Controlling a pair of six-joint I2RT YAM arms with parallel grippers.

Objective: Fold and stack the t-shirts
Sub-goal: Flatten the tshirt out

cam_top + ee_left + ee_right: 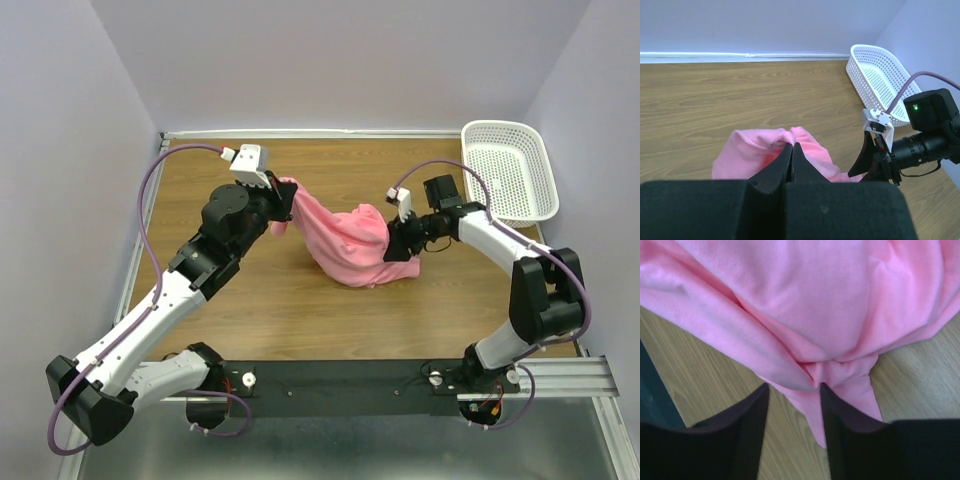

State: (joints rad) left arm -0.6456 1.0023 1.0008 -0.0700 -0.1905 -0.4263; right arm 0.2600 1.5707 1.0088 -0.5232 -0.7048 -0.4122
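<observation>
Hold the left claw (792,146) shut tight on the raised edge of the pink shirt (345,240). Squeeze the half-open right claw (792,387) fully onto the corner bunched on the tabletop (300,300), then pull apart gently to spread.

no writing, label, brand, number or sign can be read in any of the views; the pink t-shirt (345,240) and the white basket (510,170) show plain, unmarked surfaces.
</observation>
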